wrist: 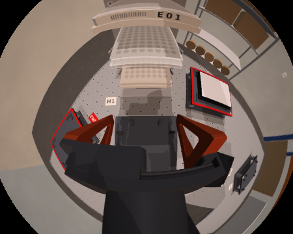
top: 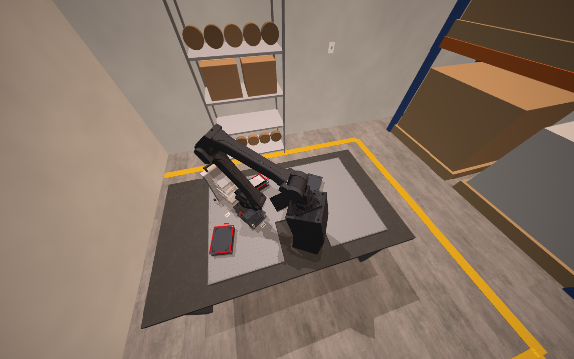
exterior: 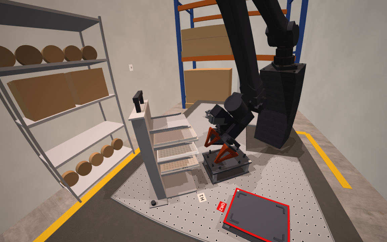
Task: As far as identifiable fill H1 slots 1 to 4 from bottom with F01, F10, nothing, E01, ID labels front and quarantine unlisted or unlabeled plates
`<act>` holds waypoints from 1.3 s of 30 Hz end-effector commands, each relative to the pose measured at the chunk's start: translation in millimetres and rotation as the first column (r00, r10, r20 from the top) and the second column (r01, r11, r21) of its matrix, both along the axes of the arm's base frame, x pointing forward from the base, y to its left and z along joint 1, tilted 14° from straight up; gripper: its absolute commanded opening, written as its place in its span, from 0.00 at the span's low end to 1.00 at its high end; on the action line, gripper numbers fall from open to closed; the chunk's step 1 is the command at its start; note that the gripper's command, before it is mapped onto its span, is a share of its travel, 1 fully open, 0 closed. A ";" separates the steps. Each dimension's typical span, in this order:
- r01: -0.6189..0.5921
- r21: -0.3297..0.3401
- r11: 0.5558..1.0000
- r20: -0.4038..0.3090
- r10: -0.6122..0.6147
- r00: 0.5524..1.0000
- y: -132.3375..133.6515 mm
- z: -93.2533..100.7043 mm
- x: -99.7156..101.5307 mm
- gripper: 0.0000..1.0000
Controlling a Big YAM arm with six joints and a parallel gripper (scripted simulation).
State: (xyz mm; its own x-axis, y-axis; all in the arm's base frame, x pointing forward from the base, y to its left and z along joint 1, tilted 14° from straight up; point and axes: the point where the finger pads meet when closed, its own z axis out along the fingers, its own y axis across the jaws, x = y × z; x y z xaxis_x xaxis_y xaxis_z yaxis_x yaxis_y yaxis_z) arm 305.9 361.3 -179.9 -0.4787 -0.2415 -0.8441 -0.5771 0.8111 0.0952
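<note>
Facing plate E01 (wrist: 146, 21) in hotel H1 (exterior: 146, 156), near label QR2 (exterior: 222, 206), the jaws gape wide, holding nothing.

"E01" stands on the front end of the pale upper well plate (wrist: 146, 17); white deck tag (wrist: 111, 101) reads "H1"; red deck tag (exterior: 222, 206) reads "QR2".

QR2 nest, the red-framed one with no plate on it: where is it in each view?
Top: QR2 nest, left of centre, on the perforated deck, in front of the plate hotel.
Exterior: bottom right of centre, next to its red QR2 label.
Wrist: left edge, partly hidden behind the open tool's left finger.
Shared landmark: the plate hotel.
</note>
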 end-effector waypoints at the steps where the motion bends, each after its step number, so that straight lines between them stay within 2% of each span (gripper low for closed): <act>1: 0.002 0.002 1.000 0.007 -0.002 1.000 -1.6 4.5 1.5 1.00; 17: 0.002 0.002 1.000 0.007 -0.002 1.000 -1.6 4.5 1.5 1.00; 19: 0.001 -0.020 1.000 0.005 -0.001 1.000 -13.3 -2.7 -5.8 1.00; 22: -0.008 -0.014 1.000 -0.001 0.008 1.000 -12.1 -3.7 -15.1 1.00; 34: -0.001 -0.009 1.000 -0.009 0.001 1.000 -22.7 -7.0 -28.9 1.00; 35: -0.003 0.017 1.000 0.007 0.003 1.000 -14.0 3.1 -24.0 1.00; 37: -0.002 0.020 1.000 0.010 0.002 1.000 -16.5 9.8 -26.6 1.00; 39: -0.002 0.014 1.000 0.006 0.002 1.000 -20.3 8.4 -30.2 1.00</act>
State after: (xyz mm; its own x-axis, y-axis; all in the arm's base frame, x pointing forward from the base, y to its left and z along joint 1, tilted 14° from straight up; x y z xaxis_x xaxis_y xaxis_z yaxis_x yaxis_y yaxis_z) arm 285.2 343.3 -181.7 -0.4725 -0.2438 -0.8469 -0.5759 0.8128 0.0873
